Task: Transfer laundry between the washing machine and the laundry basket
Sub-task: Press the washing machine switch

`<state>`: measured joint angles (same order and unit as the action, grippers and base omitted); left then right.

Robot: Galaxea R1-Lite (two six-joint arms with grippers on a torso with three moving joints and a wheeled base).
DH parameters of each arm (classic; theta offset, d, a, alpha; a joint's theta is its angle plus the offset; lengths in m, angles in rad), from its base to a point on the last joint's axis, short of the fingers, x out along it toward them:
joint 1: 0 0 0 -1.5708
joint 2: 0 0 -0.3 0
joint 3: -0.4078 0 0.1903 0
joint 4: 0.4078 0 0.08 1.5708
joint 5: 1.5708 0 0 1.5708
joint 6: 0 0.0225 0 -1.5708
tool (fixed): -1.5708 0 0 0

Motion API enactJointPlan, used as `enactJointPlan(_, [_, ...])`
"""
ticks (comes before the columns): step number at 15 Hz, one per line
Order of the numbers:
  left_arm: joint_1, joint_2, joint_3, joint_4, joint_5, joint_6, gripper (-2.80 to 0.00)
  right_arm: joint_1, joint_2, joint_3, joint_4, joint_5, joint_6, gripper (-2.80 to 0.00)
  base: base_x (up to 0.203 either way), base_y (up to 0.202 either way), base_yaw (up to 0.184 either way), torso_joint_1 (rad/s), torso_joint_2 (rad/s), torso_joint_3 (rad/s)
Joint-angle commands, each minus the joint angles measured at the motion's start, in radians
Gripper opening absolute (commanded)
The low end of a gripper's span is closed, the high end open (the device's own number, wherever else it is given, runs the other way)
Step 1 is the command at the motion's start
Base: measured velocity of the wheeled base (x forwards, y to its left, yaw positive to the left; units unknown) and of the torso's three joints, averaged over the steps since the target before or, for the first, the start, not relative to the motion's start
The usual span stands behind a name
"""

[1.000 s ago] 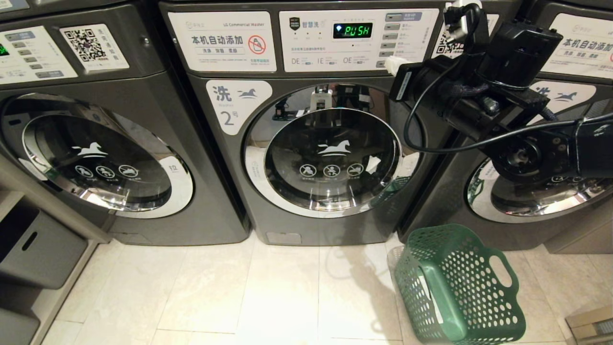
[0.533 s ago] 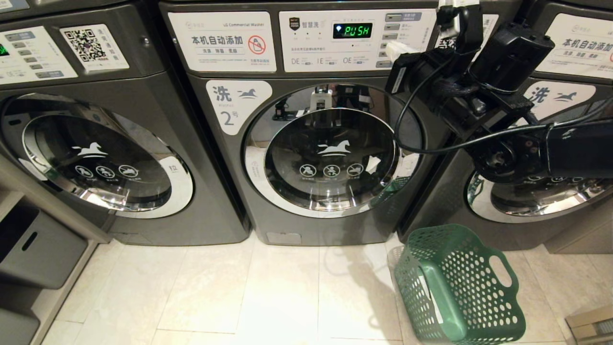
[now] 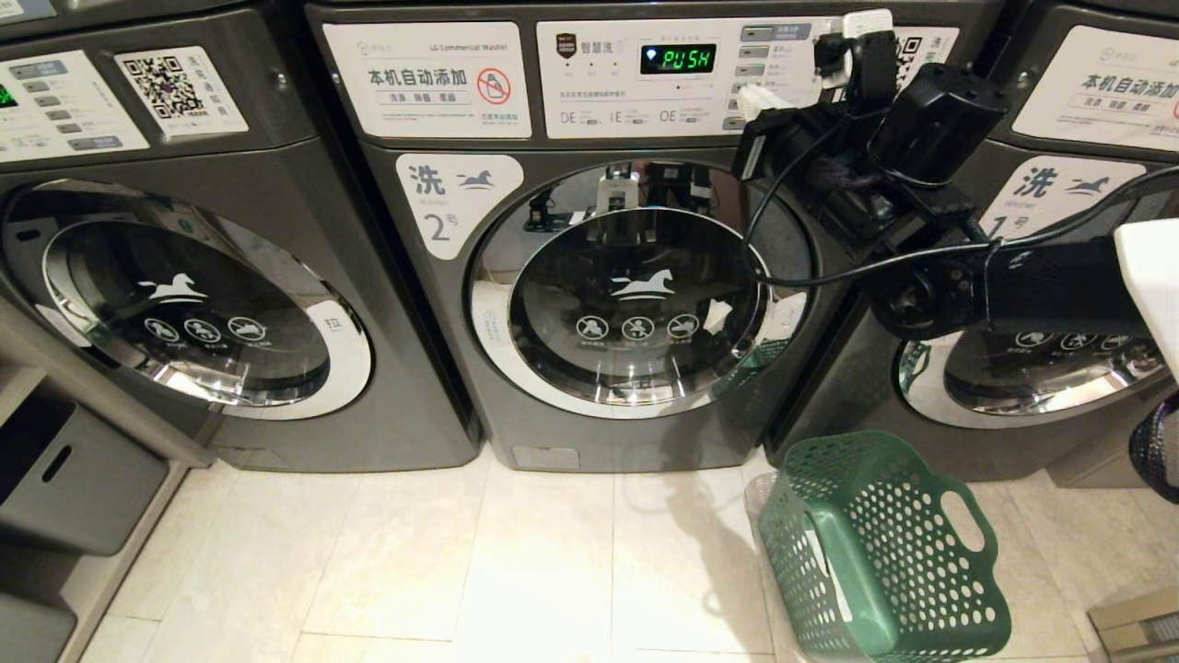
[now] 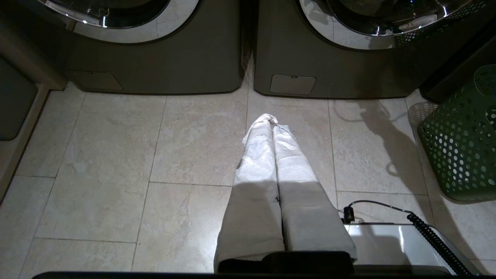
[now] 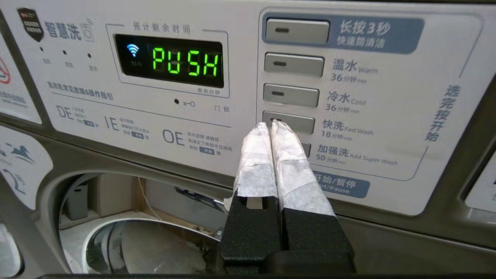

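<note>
Head view: we list the washing machine [image 3: 589,276] marked 2, door shut, display reading PUSH [image 3: 678,59]. Laundry basket [image 3: 875,543] on the floor [image 3: 461,571], near the machine's lower right corner; we cannot tell its contents. Right gripper [image 5: 270,124], fingers pressed together and empty, tips at the fast-wash button [image 5: 298,123] on the control panel [image 5: 387,97]. Left gripper [image 4: 270,120], closed and empty, hangs over the floor tiles.
</note>
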<state>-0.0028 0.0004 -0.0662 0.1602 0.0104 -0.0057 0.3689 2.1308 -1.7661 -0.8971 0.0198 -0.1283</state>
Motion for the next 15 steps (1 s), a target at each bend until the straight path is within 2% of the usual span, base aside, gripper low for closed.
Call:
enactJointPlan(1, [0.001, 0.000, 0.002, 0.001, 0.000, 0.000, -2.80, -0.001, 0.024, -0.016, -0.005, -0.005, -0.001, -2.80, 0.000, 0.000, 0.000, 0.000, 0.00, 0.000])
enactJointPlan(8, [0.000, 0.000, 0.002, 0.001, 0.002, -0.002, -2.80, -0.030, 0.038, -0.023, -0.005, -0.012, 0.003, -2.80, 0.000, 0.000, 0.000, 0.000, 0.00, 0.000])
enactJointPlan(12, [0.000, 0.000, 0.002, 0.001, 0.000, -0.002, -2.80, -0.036, 0.070, -0.110, 0.018, -0.011, 0.005, -2.80, 0.000, 0.000, 0.000, 0.000, 0.00, 0.000])
enactJointPlan(15, [0.000, 0.000, 0.002, 0.000, 0.000, -0.002, -2.80, -0.036, 0.077, -0.127, 0.035, -0.009, 0.004, -2.80, 0.000, 0.000, 0.000, 0.000, 0.00, 0.000])
